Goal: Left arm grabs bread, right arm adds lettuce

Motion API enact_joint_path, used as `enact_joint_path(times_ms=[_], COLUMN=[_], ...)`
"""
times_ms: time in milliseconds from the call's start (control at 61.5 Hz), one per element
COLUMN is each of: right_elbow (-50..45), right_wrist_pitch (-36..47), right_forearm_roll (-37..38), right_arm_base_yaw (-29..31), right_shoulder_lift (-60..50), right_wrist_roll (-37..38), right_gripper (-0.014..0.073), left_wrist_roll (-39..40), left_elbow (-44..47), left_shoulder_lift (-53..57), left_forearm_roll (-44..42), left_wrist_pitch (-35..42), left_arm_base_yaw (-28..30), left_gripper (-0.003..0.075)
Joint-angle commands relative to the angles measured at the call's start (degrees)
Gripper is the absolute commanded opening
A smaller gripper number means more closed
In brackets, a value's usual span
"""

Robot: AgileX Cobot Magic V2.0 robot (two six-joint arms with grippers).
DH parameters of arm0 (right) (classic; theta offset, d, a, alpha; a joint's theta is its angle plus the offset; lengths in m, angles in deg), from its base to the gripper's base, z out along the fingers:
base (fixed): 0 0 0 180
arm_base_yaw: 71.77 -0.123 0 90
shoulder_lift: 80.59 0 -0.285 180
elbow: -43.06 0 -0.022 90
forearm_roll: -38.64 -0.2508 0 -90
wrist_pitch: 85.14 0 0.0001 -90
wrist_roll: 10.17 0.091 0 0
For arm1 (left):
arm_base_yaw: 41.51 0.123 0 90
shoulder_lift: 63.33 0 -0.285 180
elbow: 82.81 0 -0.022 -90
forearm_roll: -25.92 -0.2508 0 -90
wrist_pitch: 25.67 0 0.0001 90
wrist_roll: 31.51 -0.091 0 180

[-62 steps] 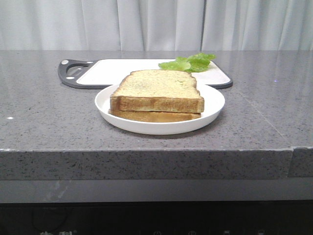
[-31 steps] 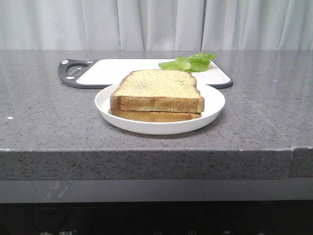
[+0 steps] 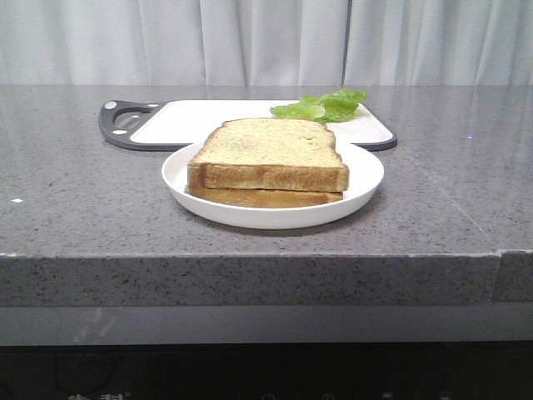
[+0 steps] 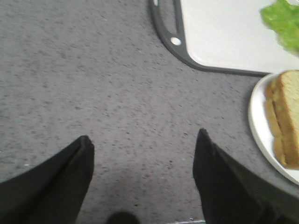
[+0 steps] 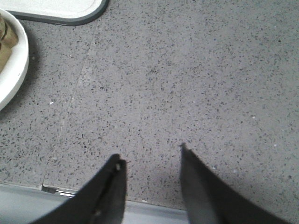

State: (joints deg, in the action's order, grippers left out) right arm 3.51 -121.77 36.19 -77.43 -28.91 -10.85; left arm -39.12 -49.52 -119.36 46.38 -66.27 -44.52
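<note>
The thick bread slice [image 3: 268, 152] lies on top of a thinner golden slice [image 3: 262, 198] on a white plate [image 3: 179, 179] at the middle of the counter. Its edge also shows in the left wrist view [image 4: 285, 119]. The lettuce leaf [image 3: 323, 106] lies on the far right part of a white cutting board [image 3: 200, 117] behind the plate, and it shows in the left wrist view [image 4: 282, 21]. My left gripper [image 4: 144, 140] is open and empty over bare counter to the left of the plate. My right gripper [image 5: 149, 154] is open and empty over bare counter to the right of the plate [image 5: 11, 70].
The cutting board has a dark grey rim and handle [image 3: 121, 125] at its left end, also seen in the left wrist view [image 4: 170, 39]. The counter's front edge [image 5: 84, 198] lies just under the right gripper. A pale curtain [image 3: 266, 42] hangs behind the counter.
</note>
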Motion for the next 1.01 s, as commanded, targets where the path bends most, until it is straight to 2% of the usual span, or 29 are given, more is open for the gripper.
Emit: enact_joint_path(times_ms=[0,146,504,748,991], right_elbow=[1.9,1.9,1.9,1.9,1.9], right_wrist_pitch=[3.2,3.2,3.3,3.3,3.3], right_forearm_roll=[0.3,0.3,0.2,0.2,0.2], right_arm_base_yaw=[0.4,0.4,0.4,0.4,0.4], right_shoulder_lift=[0.1,0.1,0.1,0.1,0.1], right_wrist_roll=[-0.1,-0.1,-0.1,-0.1,-0.1], right_gripper=[0.0382,0.0382,0.0382,0.0382,0.0382], left_wrist_roll=[-6.2,-10.3,-10.4,-10.4,-10.4], left_elbow=[-4.4,-9.2,-21.7,-29.8,-33.1], left_shoulder_lift=[-3.5,-10.6,-28.6,-39.9,-46.6], left_forearm_roll=[9.8,16.3,17.9,23.0,25.3], left_wrist_pitch=[-0.7,-3.7,-4.4,-8.5,-8.9], left_arm_base_yaw=[-1.5,-5.9,-19.7,-21.2,-21.2], left_gripper=[0.0492,0.0492,0.0492,0.0492,0.0492])
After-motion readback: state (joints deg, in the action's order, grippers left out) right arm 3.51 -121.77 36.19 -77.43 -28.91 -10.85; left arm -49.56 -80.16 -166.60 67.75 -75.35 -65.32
